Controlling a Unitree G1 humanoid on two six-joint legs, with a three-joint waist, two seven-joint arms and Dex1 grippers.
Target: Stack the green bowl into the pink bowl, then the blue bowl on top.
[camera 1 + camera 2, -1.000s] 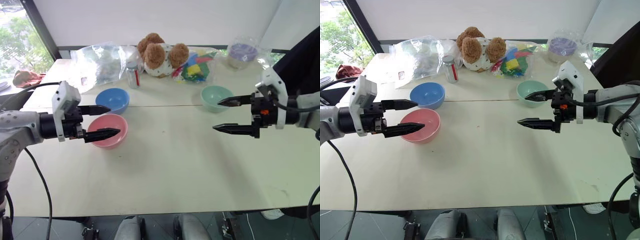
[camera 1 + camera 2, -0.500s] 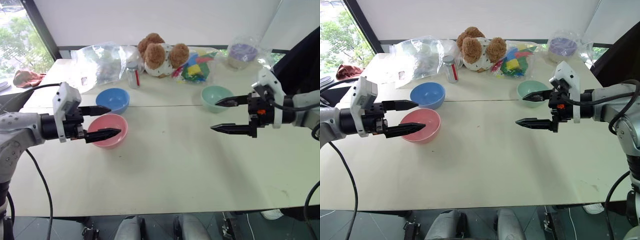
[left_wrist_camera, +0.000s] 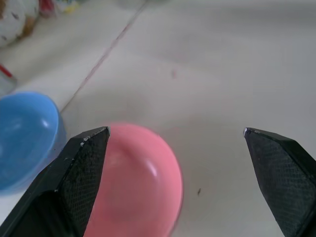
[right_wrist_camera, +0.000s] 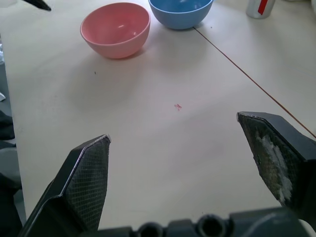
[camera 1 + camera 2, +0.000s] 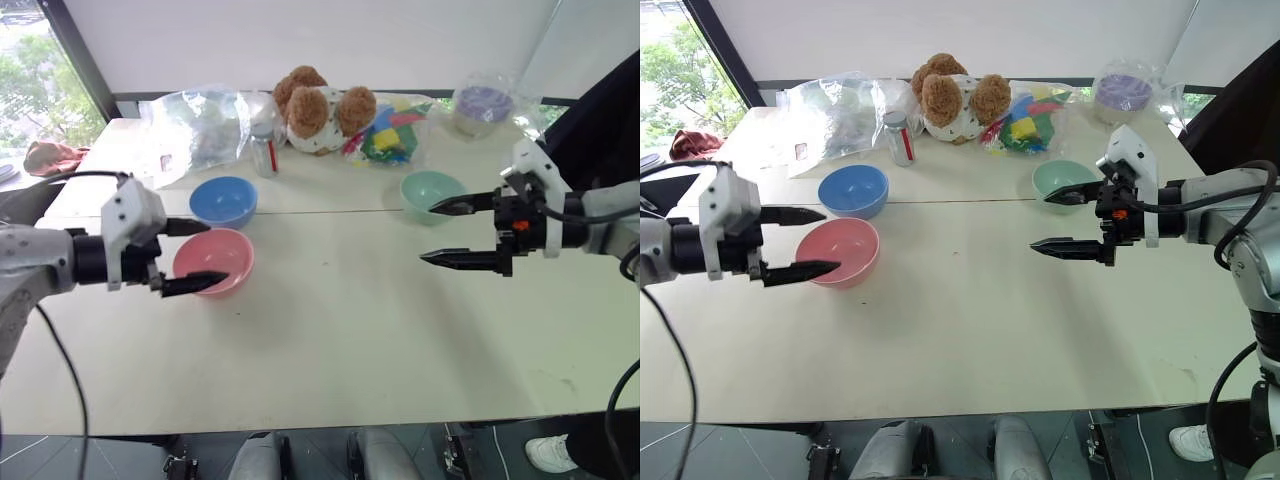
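One pale desk, no readable writing anywhere on it. One teddy bear sits at the back. Three bowls, all apart: pink bowl front left, blue bowl just behind it, green bowl on the right. Left tool wide and empty at the pink bowl; right tool wide and empty beside the green one.

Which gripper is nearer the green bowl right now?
Right. The right gripper hovers open just in front of the green bowl; the left gripper is across the table by the pink bowl.
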